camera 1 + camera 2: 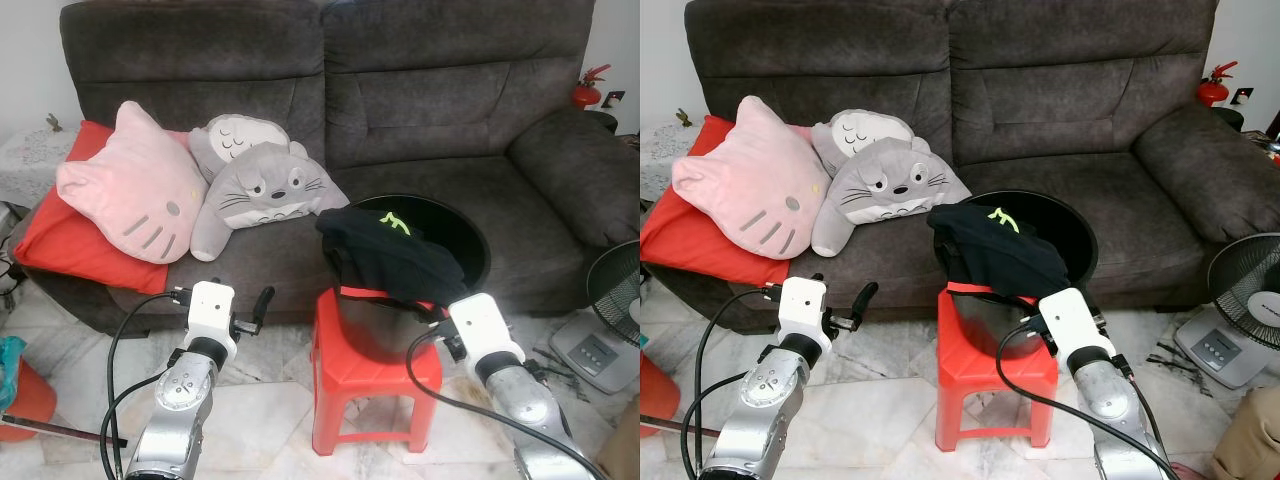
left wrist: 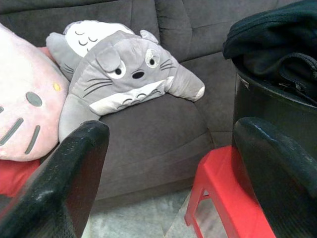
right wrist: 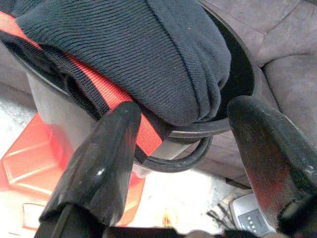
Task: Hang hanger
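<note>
Where a black bucket [image 1: 470, 250] stands on a red stool [image 1: 372, 375] before the grey sofa [image 1: 420, 110], dark clothing [image 1: 385, 250] is heaped over its rim; no hanger can be made out among it. Right gripper [image 3: 188, 148], fingers spread wide, hovers just beside the bucket's rim and the clothing's red band [image 3: 106, 96]. Left gripper [image 2: 168, 168] also open, holding nothing, near the stool, facing a grey plush [image 2: 124, 74].
</note>
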`<state>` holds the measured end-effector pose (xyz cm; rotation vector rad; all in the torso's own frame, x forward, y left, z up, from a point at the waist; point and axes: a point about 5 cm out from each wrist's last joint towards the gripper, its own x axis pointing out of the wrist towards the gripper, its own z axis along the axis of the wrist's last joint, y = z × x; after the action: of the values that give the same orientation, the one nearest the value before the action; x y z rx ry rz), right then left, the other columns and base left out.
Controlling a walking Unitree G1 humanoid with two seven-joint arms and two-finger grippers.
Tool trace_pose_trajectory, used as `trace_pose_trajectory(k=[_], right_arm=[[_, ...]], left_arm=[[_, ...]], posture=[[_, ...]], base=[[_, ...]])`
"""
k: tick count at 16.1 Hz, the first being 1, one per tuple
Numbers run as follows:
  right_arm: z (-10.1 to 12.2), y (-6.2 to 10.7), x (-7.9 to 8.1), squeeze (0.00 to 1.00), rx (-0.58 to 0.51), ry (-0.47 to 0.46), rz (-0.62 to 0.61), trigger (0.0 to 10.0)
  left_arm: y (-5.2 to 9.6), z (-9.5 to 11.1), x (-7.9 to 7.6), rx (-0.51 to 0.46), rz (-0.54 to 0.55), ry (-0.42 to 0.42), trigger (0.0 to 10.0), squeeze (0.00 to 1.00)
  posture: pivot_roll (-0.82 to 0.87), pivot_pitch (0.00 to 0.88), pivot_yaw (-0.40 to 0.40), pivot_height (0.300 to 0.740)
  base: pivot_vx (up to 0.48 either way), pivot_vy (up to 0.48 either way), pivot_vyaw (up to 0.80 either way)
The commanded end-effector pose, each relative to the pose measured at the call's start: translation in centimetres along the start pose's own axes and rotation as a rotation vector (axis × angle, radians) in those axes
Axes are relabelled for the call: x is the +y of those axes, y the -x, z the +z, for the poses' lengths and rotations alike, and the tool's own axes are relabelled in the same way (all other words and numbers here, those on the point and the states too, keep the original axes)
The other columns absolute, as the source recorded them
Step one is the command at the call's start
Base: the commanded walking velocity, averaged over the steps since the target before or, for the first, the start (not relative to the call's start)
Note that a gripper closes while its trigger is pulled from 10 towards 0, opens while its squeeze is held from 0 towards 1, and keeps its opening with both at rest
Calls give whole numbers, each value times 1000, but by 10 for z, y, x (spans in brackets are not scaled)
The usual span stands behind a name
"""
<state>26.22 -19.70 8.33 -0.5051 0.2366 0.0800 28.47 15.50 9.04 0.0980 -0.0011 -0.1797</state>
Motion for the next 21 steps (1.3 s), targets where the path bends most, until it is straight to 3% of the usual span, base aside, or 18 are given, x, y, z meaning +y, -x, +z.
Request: trace_pose_trajectory(k=[1,7,11,21], right_arm=[[5,-1,-1,0,-22,20,-2,10000],[14,-5,-12,0,-70,48,-61,10000],[15,-5,-10,0,-76,58,-64,10000],[37,-8,-20,0,-206,81,-131,10000]], left_arm=[[0,-2,0,3,1,12,10000,0],[-2,-1,-1,0,1,14,10000,0],[-3,0,-3,-4,-8,14,10000,0],[-3,0,-4,-5,0,19,10000,0]], posture=[[-76,0,51,740],[-78,0,53,740],[-77,0,53,740],[-71,0,45,740]], base=[[0,0,0],[0,0,0],[0,0,0],[0,0,0]])
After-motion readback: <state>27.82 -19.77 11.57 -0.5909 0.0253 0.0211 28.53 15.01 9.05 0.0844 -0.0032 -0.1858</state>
